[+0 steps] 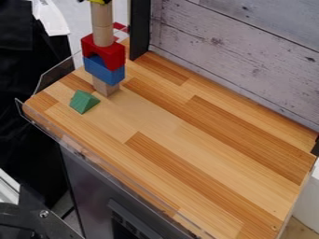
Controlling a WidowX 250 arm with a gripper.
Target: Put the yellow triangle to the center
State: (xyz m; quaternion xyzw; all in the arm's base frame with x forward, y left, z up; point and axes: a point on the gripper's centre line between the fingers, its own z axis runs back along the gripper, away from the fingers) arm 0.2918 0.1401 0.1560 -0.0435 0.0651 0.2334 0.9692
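blocks [103, 58] stand in a tall stack at the far left of the desk [181, 144]. at the bottom is a plain wooden block [105, 87], then a blue arch [107, 73], then a red arch [107, 51], and on that a pale wooden column [103, 28], upright. the yellow triangle [98, 2] is at the top of the column, cut off by the view's upper edge, so it sits high at the far left, away from the desk's center. small dark bits beside it look like the claw [94, 1]; i cannot tell whether it is clenched, released or grasping the triangle.

a green triangle [84, 101] lies on the desk just nearer and left of the stack, apart from it. a clear plastic rim [56, 74] edges the left side, a black post [141, 28] rises behind the stack, and a grey plank wall [237, 51] runs along the far right side.
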